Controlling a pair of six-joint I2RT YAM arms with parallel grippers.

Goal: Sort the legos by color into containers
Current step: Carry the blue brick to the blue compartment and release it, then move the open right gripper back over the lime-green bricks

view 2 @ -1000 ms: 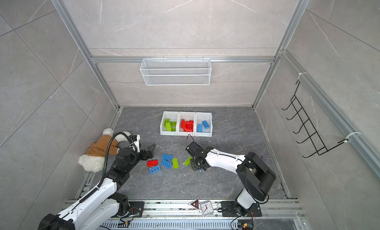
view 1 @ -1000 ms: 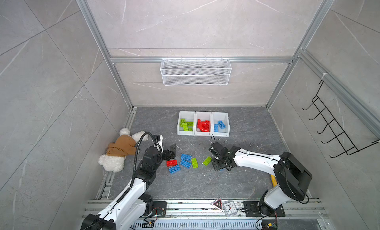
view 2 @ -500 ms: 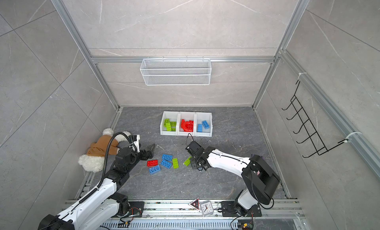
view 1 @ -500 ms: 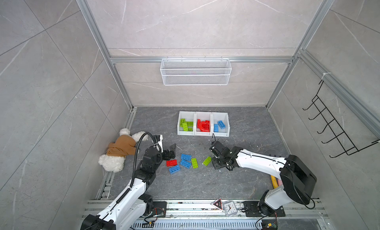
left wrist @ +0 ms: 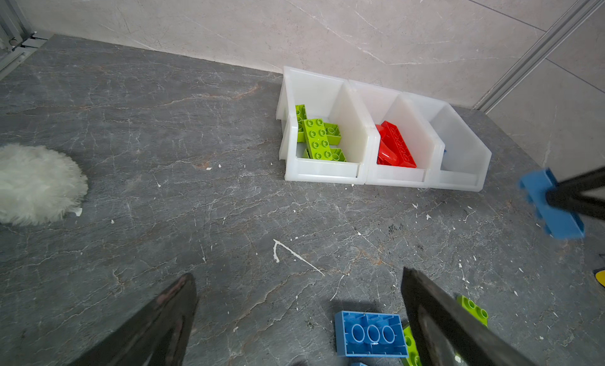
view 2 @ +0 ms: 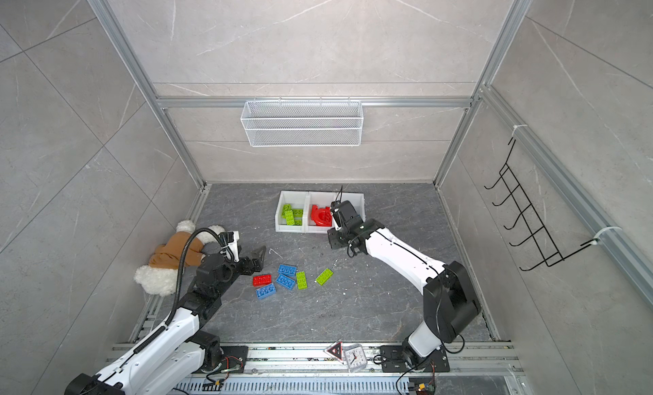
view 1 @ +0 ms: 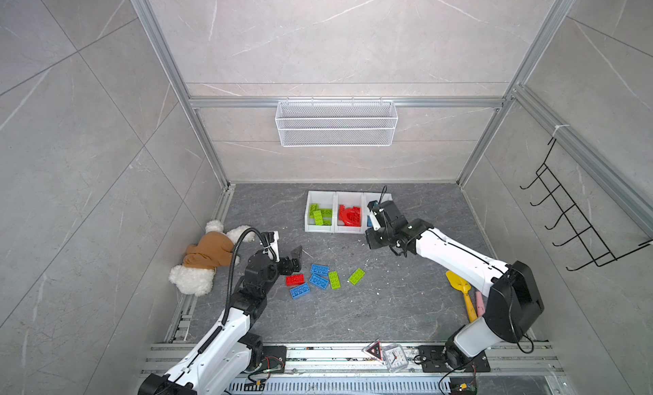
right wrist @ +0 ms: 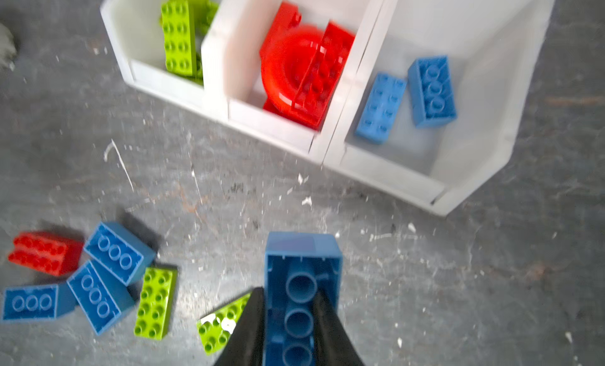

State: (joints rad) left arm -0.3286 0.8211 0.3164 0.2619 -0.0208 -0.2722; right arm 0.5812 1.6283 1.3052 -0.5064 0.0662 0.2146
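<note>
My right gripper (right wrist: 288, 294) is shut on a blue lego (right wrist: 301, 269) and holds it in the air just in front of the containers (view 1: 319, 228), as both top views show (view 2: 340, 218). The three white bins hold green legos (view 1: 319, 215), red ones with an arch (view 1: 349, 216), and two blue ones (right wrist: 381, 107). On the floor lie a red lego (view 1: 295, 279), three blue ones (view 1: 318, 281) and two green ones (view 1: 334, 280). My left gripper (left wrist: 298, 279) stands open and empty just behind the red one (view 1: 294, 259).
A plush bear (view 1: 208, 255) lies at the left wall. A yellow shovel (view 1: 459, 287) and a pink rake handle (view 1: 479, 303) lie by the right arm. A wire basket (view 1: 335, 123) hangs on the back wall, a hook rack (view 1: 572, 220) on the right wall.
My right gripper closed on the blue lego near the green one on the floor and carried it up and back toward the containers. The left arm has not moved.
</note>
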